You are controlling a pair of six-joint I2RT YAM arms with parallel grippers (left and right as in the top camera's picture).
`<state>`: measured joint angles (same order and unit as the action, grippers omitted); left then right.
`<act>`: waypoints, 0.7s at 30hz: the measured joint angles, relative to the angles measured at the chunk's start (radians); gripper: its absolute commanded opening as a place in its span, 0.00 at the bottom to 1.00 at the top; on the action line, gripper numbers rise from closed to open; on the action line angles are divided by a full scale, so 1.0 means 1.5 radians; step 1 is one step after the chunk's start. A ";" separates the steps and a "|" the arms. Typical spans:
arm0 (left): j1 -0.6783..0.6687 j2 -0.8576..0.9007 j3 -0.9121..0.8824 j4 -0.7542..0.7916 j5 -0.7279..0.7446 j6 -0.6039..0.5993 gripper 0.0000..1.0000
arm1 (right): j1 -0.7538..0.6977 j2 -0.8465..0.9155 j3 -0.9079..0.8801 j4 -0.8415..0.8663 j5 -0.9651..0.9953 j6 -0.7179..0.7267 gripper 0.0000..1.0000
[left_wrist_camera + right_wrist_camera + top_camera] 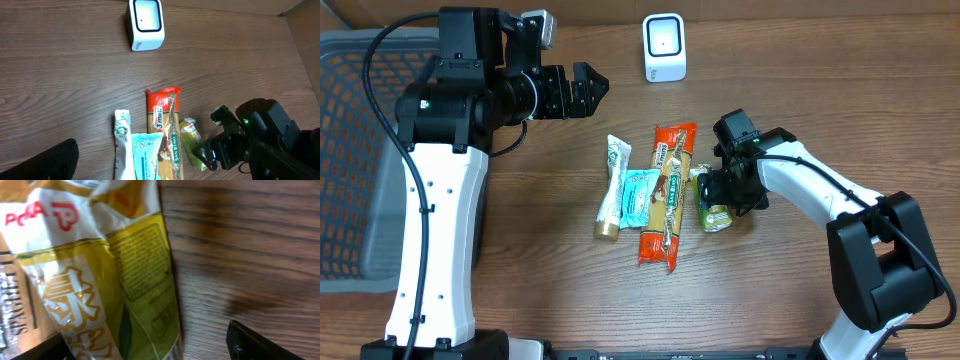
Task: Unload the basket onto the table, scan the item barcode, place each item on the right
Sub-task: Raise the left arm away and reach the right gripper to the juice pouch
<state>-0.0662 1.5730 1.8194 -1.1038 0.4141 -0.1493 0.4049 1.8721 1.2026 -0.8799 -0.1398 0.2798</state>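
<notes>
Grasp step: my right gripper (720, 195), jaws wide, straddles the pouch (716, 218) right of frame center; next I must close, lift and present it to the scanner (665, 47), top center.

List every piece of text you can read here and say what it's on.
"SAN REMO": green band, spaghetti pack.
"3 min", rest unclear: that pack's red top.
"SPAGHET", cut off: same pack, right wrist view.
"PO", then "A", red "P" logo: yellow pouch.
"绿": large character on the pouch.
Unreadable: pouch's fine print, tube, blue packet, scanner.
</notes>
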 measured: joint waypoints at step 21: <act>0.000 0.000 0.000 0.000 0.000 0.000 0.99 | -0.004 0.000 0.054 -0.032 0.042 -0.086 0.43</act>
<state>-0.0662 1.5730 1.8194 -1.1038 0.4141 -0.1493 0.3992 1.8721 1.2842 -0.9276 -0.0769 0.1509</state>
